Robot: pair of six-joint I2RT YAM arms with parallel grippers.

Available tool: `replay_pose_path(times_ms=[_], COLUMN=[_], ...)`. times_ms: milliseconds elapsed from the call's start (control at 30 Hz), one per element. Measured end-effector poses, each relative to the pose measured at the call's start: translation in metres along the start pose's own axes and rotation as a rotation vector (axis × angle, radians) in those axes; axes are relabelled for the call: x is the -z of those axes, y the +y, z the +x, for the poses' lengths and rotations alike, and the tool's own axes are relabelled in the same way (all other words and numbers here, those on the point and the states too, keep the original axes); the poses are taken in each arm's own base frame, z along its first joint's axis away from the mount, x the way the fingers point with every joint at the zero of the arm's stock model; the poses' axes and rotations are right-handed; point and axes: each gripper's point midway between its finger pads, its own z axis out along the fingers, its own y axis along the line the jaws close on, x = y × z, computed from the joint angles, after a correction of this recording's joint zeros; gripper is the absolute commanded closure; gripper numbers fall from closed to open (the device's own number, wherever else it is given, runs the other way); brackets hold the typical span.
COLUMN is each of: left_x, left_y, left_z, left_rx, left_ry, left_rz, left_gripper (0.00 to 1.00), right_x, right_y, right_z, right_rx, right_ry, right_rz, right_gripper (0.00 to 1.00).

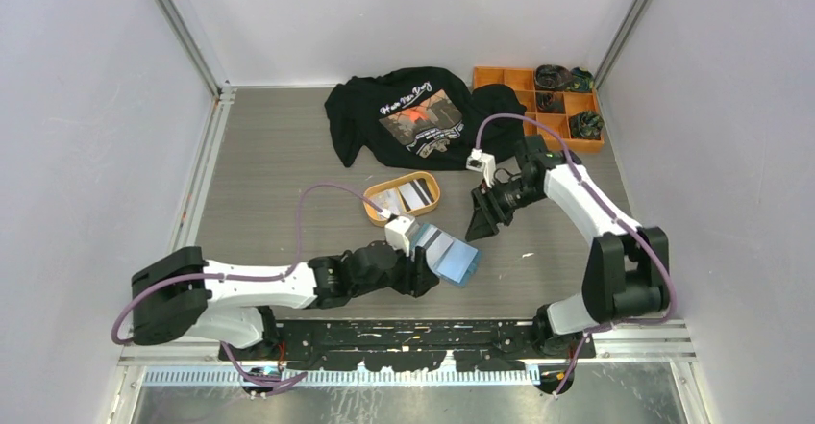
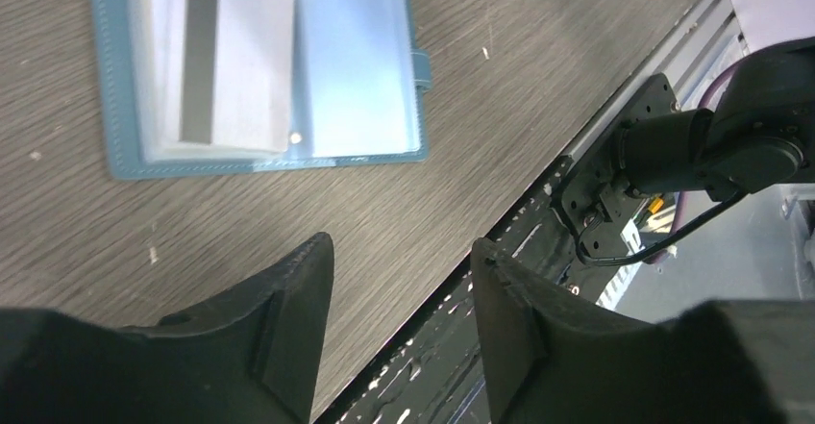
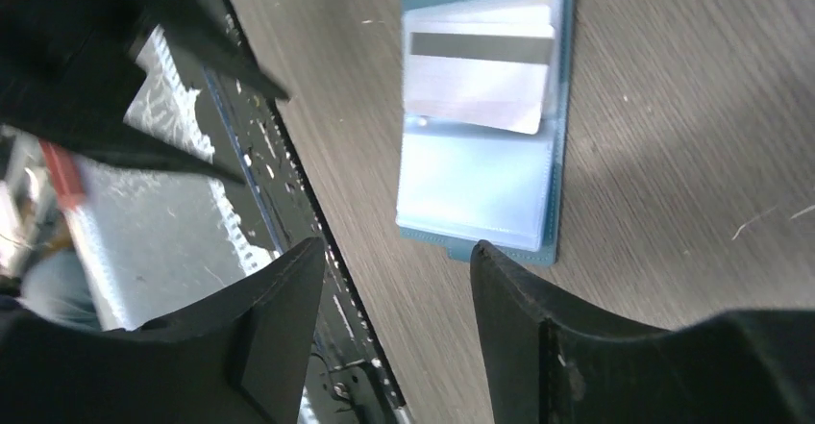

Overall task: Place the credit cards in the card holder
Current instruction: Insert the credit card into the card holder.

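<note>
Lying open, teal card holder (image 2: 358, 68) w/ white card (image 2: 245, 63) (grey stripe)

**Tight at the wallet, wide room on the left**

Hemmed in on two sides at the card holder (image 1: 456, 261), lying open and flat on the table (image 1: 269, 184): left gripper (image 1: 426, 268) just beside the near-left edge, right gripper (image 1: 478, 224) close at the far side. Jaws parted on both, nothing between them. Just behind the holder, orange oval tray (image 1: 402, 196), narrowing the gap between the two arms. Farther back, black T-shirt (image 1: 408, 116) across the far centre and orange compartment box (image 1: 538, 102) in the far right corner. Bare tabletop across the left half, and to the right of the holder as far as the right arm's base. Walls on three sides.
</note>
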Motion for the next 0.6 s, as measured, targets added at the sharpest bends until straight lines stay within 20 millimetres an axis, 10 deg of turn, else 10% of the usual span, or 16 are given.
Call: replay_pose_path(times_ms=[167, 600], left_x=[0.016, 0.023], left_y=[0.018, 0.058], left_z=[-0.001, 0.005], left_rx=[0.034, 0.169], left_ry=[-0.053, -0.135], left_rz=[-0.010, -0.046], left_gripper=[0.16, 0.15], right_x=[0.021, 0.044], right_y=[0.037, 0.086], right_z=[-0.001, -0.009], right_rx=[0.330, 0.820], right_ry=[-0.084, -0.143], right_rz=[-0.070, -0.201], right_gripper=[0.30, 0.24])
